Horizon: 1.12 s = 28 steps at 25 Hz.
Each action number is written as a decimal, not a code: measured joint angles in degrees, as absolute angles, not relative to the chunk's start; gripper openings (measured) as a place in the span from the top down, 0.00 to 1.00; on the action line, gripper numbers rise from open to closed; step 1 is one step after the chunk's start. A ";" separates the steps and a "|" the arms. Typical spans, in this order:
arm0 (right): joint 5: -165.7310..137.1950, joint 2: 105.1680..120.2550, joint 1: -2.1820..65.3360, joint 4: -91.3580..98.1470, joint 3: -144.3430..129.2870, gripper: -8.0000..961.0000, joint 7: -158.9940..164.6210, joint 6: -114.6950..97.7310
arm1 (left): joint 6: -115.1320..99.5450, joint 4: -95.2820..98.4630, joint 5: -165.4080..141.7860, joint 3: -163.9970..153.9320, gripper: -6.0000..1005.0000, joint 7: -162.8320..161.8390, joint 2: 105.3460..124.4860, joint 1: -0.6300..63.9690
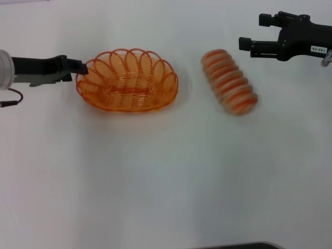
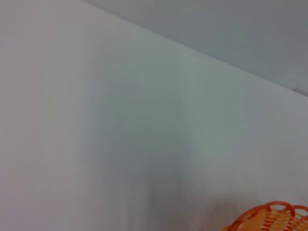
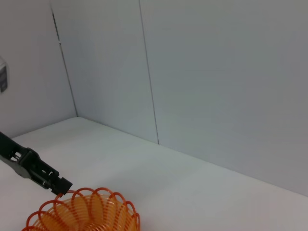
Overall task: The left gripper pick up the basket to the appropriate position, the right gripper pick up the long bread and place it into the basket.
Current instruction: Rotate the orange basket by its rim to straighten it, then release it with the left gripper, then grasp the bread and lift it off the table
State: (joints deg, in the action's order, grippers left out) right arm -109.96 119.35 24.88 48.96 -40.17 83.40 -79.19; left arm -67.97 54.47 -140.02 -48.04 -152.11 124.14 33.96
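Note:
The orange wire basket [image 1: 127, 80] sits on the white table, left of centre. My left gripper [image 1: 80, 67] reaches in from the left, and its fingers are partly open at the basket's left rim. The right wrist view shows the same: the left gripper [image 3: 60, 184] is at the rim of the basket [image 3: 84, 214]. A bit of the basket [image 2: 269, 219] shows in the left wrist view. The long bread [image 1: 229, 81] lies slantwise to the right of the basket. My right gripper [image 1: 251, 32] is open and empty, above the table just behind and right of the bread.
The white table [image 1: 166, 171] stretches towards me in front of both objects. Grey wall panels [image 3: 202, 72] stand behind the table. A thin cable [image 1: 10, 98] hangs by the left arm. A dark edge [image 1: 238, 245] shows at the table's near side.

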 joint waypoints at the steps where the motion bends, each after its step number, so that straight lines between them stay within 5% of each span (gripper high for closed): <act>1: -109.95 119.35 24.90 48.96 -40.15 0.03 83.40 -79.19 | -68.20 54.96 -140.03 -48.04 0.64 -151.69 124.09 33.93; 12: -109.12 118.84 26.45 49.02 -38.06 0.03 91.38 -78.92 | -76.78 59.59 -136.37 -43.56 0.27 -135.68 123.06 34.21; 16: -112.23 115.84 29.45 49.40 -39.50 0.03 105.87 -79.55 | -82.33 61.53 -134.46 -42.05 0.14 -124.63 122.27 34.34; 22: -122.72 110.27 35.77 49.70 -40.70 0.03 129.75 -83.67 | -90.86 63.13 -132.13 -37.41 0.11 -110.60 121.53 34.02; 28: -136.27 108.45 43.19 49.85 -40.26 0.03 145.27 -89.06 | -95.13 66.92 -130.67 -36.29 0.12 -99.56 121.65 31.98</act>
State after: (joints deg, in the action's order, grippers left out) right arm -136.27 108.45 43.19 49.85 -40.26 145.27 -89.06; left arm -95.13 66.92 -130.67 -36.29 -99.56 121.65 31.98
